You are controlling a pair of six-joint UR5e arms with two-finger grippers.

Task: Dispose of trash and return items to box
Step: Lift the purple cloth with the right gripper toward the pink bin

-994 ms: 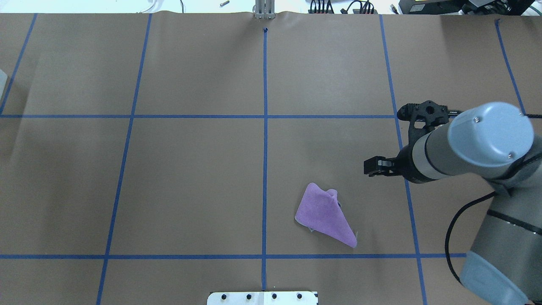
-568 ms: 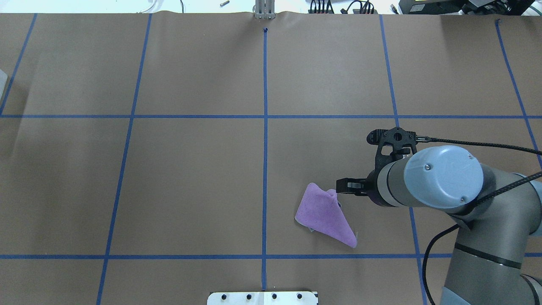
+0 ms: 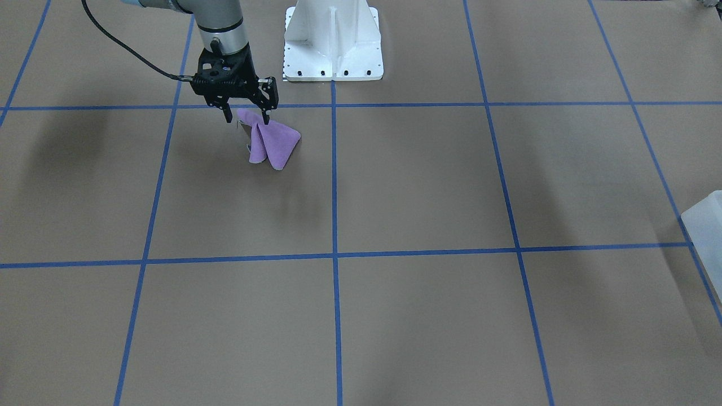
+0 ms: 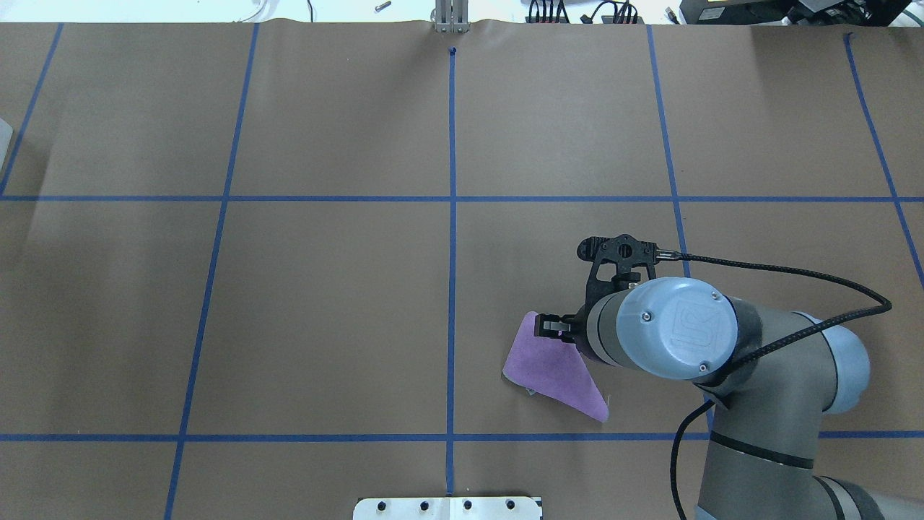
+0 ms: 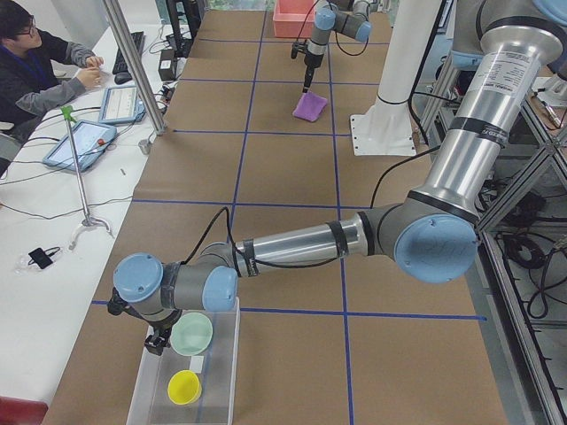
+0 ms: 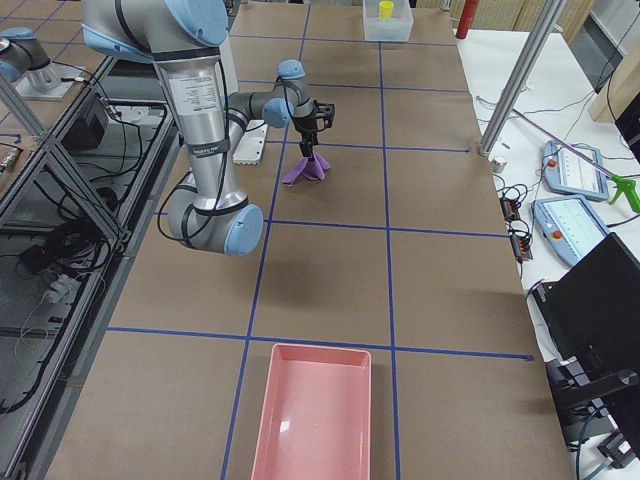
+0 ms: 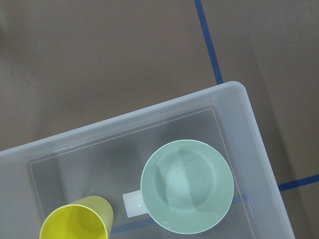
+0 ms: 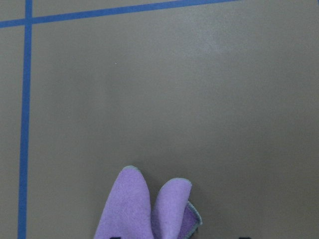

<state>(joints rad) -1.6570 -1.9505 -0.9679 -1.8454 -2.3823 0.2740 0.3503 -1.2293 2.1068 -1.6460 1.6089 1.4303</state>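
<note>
One purple cloth (image 3: 271, 144) peaks between the right end effector's (image 3: 246, 118) spread fingers; the left end effector's opening is unreadable. One bowl (image 7: 187, 186), one cup (image 7: 75, 224).

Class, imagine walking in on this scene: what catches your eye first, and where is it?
The purple cloth, peaked up on the right half of the brown table, draws the eye, with the right tool open over it. At the table's left end, a clear box holds a green bowl and yellow cup.
</note>
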